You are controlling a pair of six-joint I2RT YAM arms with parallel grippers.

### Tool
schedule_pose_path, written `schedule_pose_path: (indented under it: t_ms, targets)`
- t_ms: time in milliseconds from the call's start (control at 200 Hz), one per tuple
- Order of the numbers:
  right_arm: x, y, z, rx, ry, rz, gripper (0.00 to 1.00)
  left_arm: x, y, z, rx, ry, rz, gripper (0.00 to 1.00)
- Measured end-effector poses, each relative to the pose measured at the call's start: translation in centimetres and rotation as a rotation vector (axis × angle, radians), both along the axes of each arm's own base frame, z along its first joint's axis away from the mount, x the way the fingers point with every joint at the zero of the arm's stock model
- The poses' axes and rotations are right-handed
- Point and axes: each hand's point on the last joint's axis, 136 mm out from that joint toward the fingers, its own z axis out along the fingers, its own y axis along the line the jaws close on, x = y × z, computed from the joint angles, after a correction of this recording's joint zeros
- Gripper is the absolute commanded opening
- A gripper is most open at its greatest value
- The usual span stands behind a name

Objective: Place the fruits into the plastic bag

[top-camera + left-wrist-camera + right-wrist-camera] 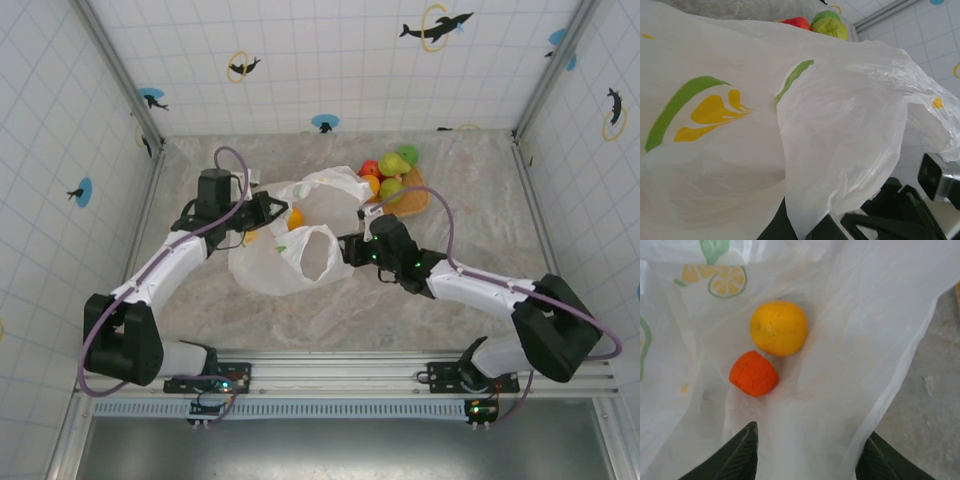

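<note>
Grips plastic bag (262, 268) rim in shut left jaws; holds right jaws apart, empty, over bag mouth, above two fruits (779, 328) inside

Bright, even light from above, with faint soft shadows. Close up, the bag (840, 150) looks washed-out and blurry.

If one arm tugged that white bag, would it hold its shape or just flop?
Probably flop: the bag is thin, see-through and lies in crumpled folds. It looks light, so a tug would likely drag it across the table. The yellow fruit and the orange fruit inside are round and would likely roll to the lowest spot.
</note>
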Motion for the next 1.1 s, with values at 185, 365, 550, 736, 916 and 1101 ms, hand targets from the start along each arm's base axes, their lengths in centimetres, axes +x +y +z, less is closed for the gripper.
schedule_pose_path:
  t_ms: [185, 365, 550, 736, 916, 1101]
  targets:
    - [-1.3, -2.0, 4.0, -0.01, -0.096, 0.073, 0.8, 0.2, 0.1, -0.7, -0.015, 0.027, 0.03, 0.0]
    - [-1.1, -4.8, 7.4, -0.041, -0.201, 0.067, 0.83, 0.8, 0.4, -0.3, -0.03, 0.016, 0.059, 0.0]
    - [1.6, -9.4, 8.6, -0.098, -0.272, -0.052, 0.87, 1.2, 0.8, -0.3, -0.044, 0.02, 0.082, 0.0]
    - [6.3, -14.2, 5.9, -0.244, -0.219, -0.235, 0.89, 1.3, 0.8, -0.8, -0.045, 0.033, 0.086, 0.0]
    - [10.1, -15.2, 4.0, -0.33, -0.172, -0.292, 0.91, 1.6, 1.2, -0.8, -0.046, 0.032, 0.096, 0.0]
    - [14.2, -14.6, 3.0, -0.404, -0.2, -0.247, 0.97, 1.6, 1.2, -1.0, -0.048, 0.038, 0.093, 0.0]
